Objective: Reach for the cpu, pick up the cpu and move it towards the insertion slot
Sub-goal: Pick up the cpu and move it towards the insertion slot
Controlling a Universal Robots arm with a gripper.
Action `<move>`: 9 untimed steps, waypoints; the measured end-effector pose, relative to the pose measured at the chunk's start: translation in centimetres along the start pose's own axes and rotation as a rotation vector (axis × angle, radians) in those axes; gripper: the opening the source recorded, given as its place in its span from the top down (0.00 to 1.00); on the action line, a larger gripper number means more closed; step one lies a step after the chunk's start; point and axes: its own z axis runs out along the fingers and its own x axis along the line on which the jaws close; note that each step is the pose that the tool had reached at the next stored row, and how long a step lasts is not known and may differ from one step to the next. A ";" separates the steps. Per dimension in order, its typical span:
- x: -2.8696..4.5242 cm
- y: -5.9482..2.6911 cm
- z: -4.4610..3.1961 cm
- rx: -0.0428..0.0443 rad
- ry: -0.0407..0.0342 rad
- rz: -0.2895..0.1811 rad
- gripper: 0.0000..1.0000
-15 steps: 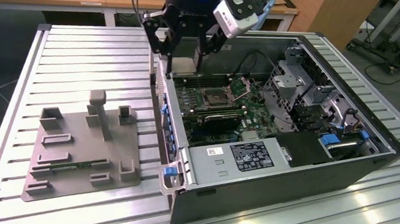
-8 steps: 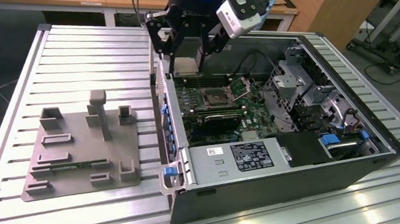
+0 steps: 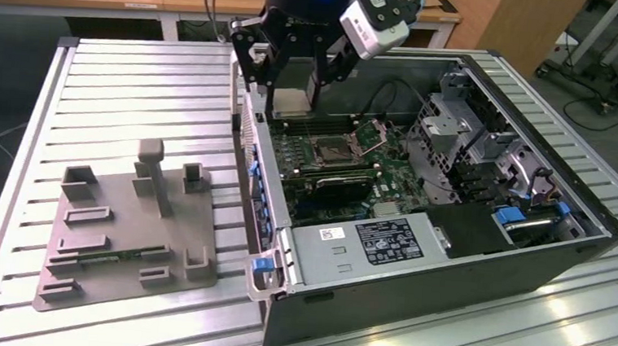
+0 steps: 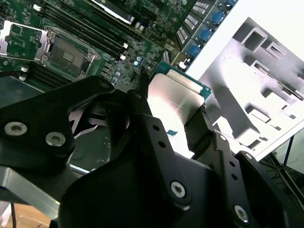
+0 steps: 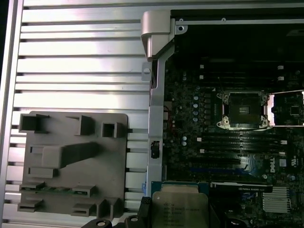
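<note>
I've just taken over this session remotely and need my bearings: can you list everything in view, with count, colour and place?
cpu: one, silver-grey top, held in the gripper above the case's open edge.
insertion slot: one, silver frame with dark centre, bracket hinged open, on the motherboard.
computer case: one, dark, lying open on the table.
motherboard: one, green, inside the case.
grey tray: one, on the table, on the exterior view's left of the case.
memory stick: one, green, in the tray.
slatted table: one, silver.
gripper: one, black, shut on the cpu.
</note>
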 end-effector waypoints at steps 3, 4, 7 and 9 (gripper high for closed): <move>-0.17 0.00 0.00 0.0000 0.0000 0.000 0.45; -0.23 0.00 0.00 0.0000 0.0000 0.000 0.45; -0.40 0.00 0.00 0.0001 0.0000 0.000 0.45; -0.52 0.00 0.00 0.0000 0.0000 0.000 0.45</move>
